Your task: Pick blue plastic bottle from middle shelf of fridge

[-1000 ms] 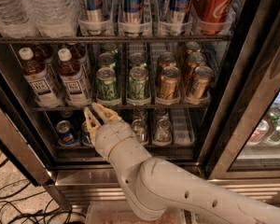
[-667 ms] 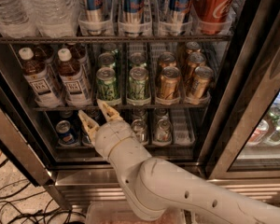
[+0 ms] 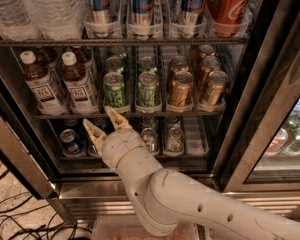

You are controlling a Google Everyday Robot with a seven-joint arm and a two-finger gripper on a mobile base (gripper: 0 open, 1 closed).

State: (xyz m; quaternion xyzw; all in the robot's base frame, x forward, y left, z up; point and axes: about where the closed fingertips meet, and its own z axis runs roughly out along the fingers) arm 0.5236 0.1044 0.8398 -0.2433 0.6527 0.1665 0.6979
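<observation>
Two blue plastic bottles of brown drink with white caps and white labels stand at the left of the middle shelf [image 3: 140,115] of the fridge [image 3: 250,99]: one at the far left [image 3: 41,84] and one beside it [image 3: 79,81]. My gripper [image 3: 101,120] is open, its tan fingers spread just below the shelf's front rail, under and slightly right of the second bottle. It holds nothing. The white arm [image 3: 180,204] reaches up from the bottom right.
Green cans [image 3: 115,89] and gold cans [image 3: 181,88] fill the middle shelf's right lanes. Big water bottles [image 3: 55,11], blue cans and a red cola can [image 3: 229,6] stand on the upper shelf. Small cans [image 3: 70,141] sit on the lower shelf. Cables lie on the floor at left.
My gripper has opened wider below the middle shelf's front rail. The bottles and cans have not moved.
</observation>
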